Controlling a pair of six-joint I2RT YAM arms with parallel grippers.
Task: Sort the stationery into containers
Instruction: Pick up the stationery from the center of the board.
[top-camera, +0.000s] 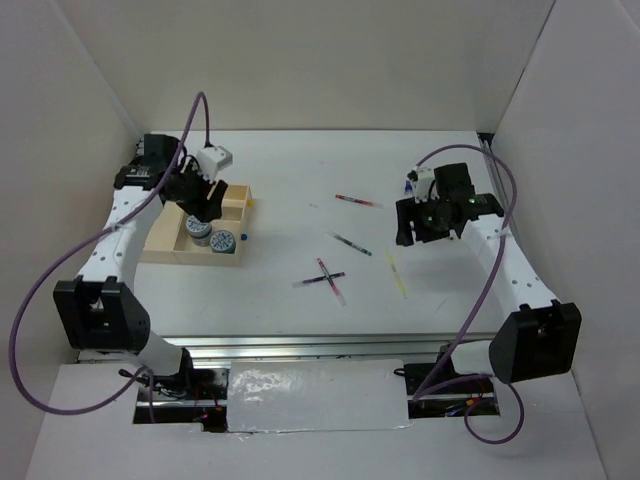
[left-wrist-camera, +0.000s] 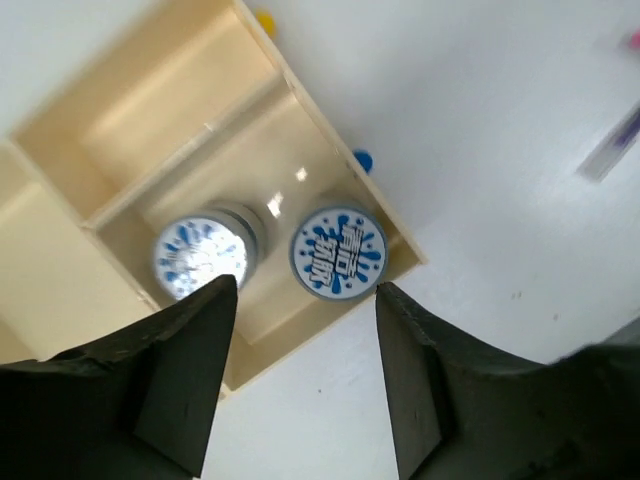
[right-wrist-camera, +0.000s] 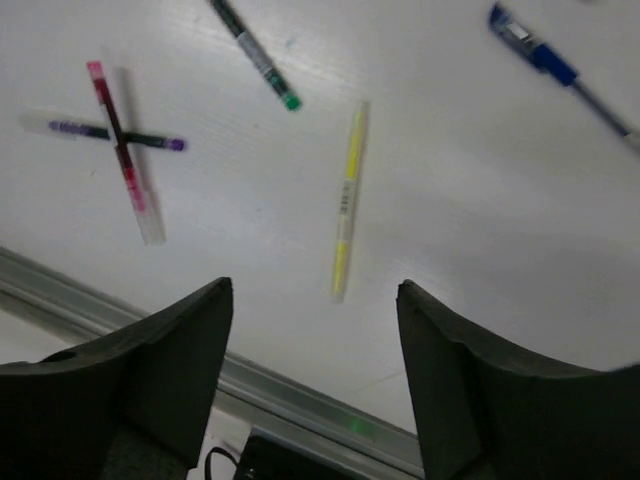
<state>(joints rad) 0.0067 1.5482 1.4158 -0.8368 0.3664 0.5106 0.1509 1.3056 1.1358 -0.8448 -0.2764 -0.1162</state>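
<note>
- Left claw (left-wrist-camera: 305, 290) hangs released and empty over the tray (top-camera: 162, 245), at 9 o'clock on the table (top-camera: 300, 170). Below it, a stack of two rolls and a single roll (left-wrist-camera: 338, 250) stand side by side in a single compartment.
- Right claw (right-wrist-camera: 315, 290) is released too, with nothing between its fingers. It hovers at 3 o'clock, well above the table, near the yellow pen (right-wrist-camera: 346, 200).
- You should expect the pens to be light, stiff and slick (probably quick to roll or skid on this smooth top). Take each across the middle of its barrel, fingers square to it.
- You'll find a crossed pair at 6 o'clock from the table's middle: a pink-red pen (right-wrist-camera: 128, 170) touching a purple-ended pen (right-wrist-camera: 60, 128). Which one lies on top is hard to tell, so judge that before you pinch.
- The rolls look squat and rigid (best gripped across the sides, if they need moving at all).
- Count: six pens, all loose on the table. They are the yellow, the crossed two, a green-tipped pen (right-wrist-camera: 255, 55), a blue pen (right-wrist-camera: 545, 55), and a second red pen (top-camera: 358, 201) at 1 to 2 o'clock from the middle. Add three rolls and one tray.
</note>
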